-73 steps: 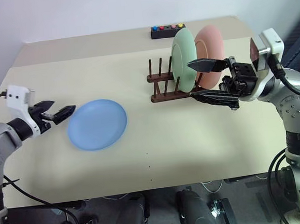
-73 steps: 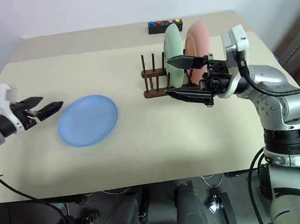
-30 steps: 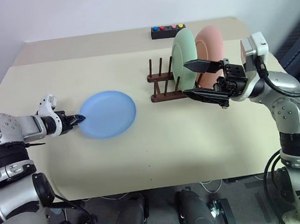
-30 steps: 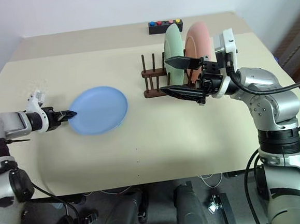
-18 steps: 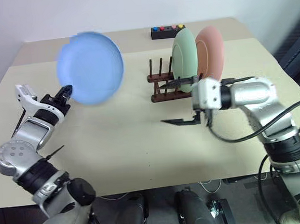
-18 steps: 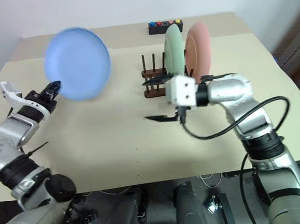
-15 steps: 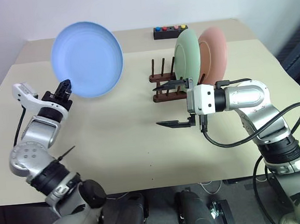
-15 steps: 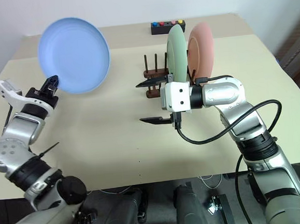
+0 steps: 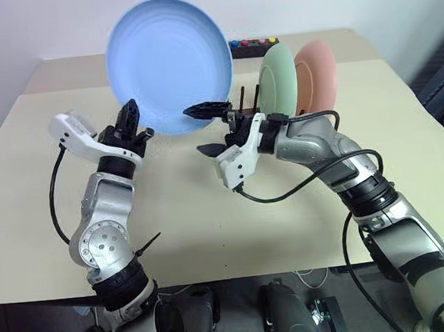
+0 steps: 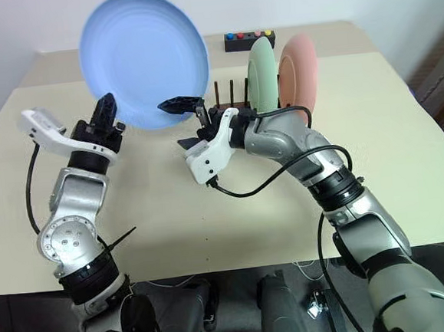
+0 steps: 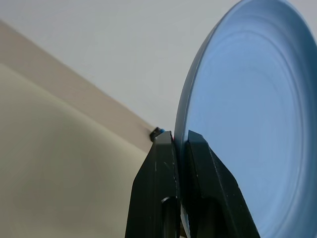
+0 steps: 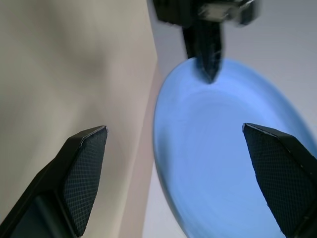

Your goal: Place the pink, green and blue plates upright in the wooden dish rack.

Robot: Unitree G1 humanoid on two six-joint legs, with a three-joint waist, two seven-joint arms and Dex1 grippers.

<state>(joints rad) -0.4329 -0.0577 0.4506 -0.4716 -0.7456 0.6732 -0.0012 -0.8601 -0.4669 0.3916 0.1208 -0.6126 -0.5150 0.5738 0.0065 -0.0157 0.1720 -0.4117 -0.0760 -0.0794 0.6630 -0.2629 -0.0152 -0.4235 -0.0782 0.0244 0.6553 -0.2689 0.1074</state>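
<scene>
The blue plate [image 9: 169,66] stands on edge in the air above the table's left half. My left gripper [image 9: 133,128] is shut on its lower left rim, and the two fingers pinch that rim in the left wrist view [image 11: 181,144]. My right gripper [image 9: 206,129] is open just right of the plate's lower edge and faces the plate [image 12: 223,148], with nothing between its fingers. The green plate [image 9: 277,81] and pink plate [image 9: 318,70] stand upright side by side in the wooden dish rack [image 10: 224,96], which is partly hidden behind my right gripper.
A black box with coloured buttons [image 9: 253,47] lies at the table's far edge behind the rack. The beige table [image 9: 210,213] is bare in front of both arms. A cable loops from my right forearm over the table.
My left gripper has raised the blue plate and carried it right, toward the middle. My right gripper has moved left from the rack to the plate's lower edge and rolled over, staying open.
</scene>
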